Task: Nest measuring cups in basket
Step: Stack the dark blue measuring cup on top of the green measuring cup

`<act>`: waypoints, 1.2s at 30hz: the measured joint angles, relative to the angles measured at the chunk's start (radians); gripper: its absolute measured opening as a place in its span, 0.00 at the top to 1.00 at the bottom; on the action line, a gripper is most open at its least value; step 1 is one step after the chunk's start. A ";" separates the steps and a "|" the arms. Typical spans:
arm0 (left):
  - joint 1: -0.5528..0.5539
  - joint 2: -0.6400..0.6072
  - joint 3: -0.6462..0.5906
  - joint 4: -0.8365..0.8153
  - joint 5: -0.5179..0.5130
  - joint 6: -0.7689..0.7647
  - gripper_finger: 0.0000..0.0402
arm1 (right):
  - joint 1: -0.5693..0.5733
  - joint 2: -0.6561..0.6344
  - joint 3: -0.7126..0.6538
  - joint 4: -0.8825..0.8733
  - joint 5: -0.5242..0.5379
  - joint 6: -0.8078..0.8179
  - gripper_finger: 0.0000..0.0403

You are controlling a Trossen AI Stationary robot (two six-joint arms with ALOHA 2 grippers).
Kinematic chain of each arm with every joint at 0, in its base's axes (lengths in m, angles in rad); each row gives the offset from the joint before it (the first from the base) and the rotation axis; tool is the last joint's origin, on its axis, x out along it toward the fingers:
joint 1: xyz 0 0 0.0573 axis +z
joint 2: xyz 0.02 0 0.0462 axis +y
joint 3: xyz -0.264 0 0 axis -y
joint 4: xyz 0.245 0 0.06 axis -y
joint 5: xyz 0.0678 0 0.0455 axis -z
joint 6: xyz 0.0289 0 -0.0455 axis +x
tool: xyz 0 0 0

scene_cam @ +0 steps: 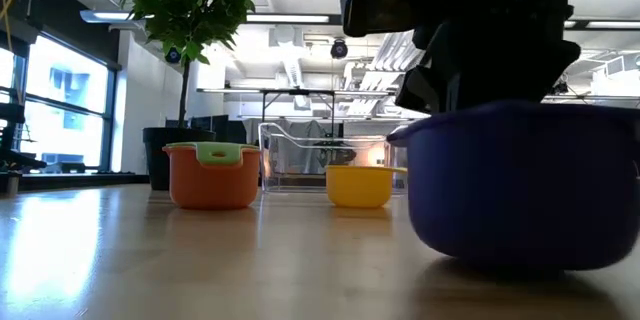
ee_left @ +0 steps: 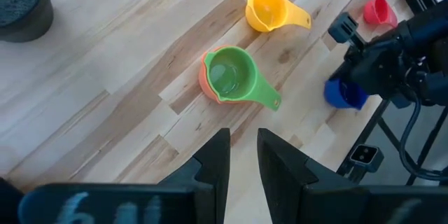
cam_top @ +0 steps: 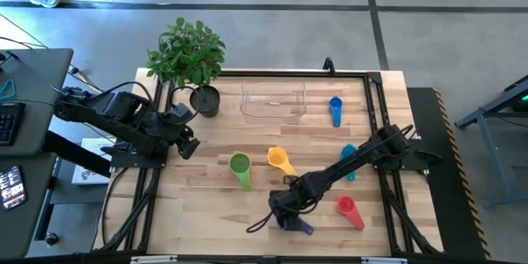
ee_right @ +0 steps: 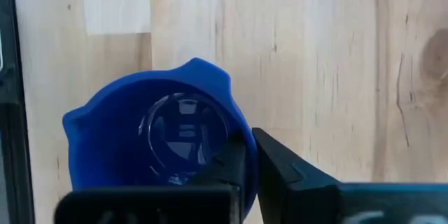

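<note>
My right gripper (ee_right: 250, 147) is down at the table's near middle, shut on the purple cup (cam_top: 299, 225), which fills the right of the low view (scene_cam: 520, 180). The green cup (cam_top: 239, 163) sits nested in the orange cup (scene_cam: 210, 182). Loose on the wood lie the yellow cup (cam_top: 279, 159), the red cup (cam_top: 347, 208) and the blue cup (cam_top: 335, 109). The teal cup (cam_top: 349, 153) is partly hidden by my right arm. The clear basket (cam_top: 274, 103) stands at the far middle. My left gripper (ee_left: 243, 152) hangs open above the table's left side, holding nothing. My right gripper grips the purple cup's bowl wall (ee_right: 240, 122), one finger inside the bowl and one outside it. The fingers come from above, slanting steeply down. The cup stands upright with its base (scene_cam: 520, 256) on the table. Its handle sticks out from under the gripper.
A dark plant pot (cam_top: 205, 99) with a leafy plant (cam_top: 188, 49) stands just left of the basket. Black frame rails run along the table's left and right sides. Bare wood lies between the basket and the cups.
</note>
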 joint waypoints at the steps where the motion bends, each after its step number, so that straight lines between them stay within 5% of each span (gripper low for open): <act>1: 0.000 0.000 0.000 0.000 0.000 0.000 0.84 | -0.005 0.000 0.000 -0.001 -0.008 0.018 0.96; 15: 0.000 0.000 0.000 0.000 0.000 0.051 0.84 | -0.125 -0.072 0.000 0.058 -0.026 0.248 0.99; 36: 0.000 0.000 0.000 0.000 0.000 0.159 0.84 | -0.337 -0.096 0.167 0.146 0.210 0.388 1.00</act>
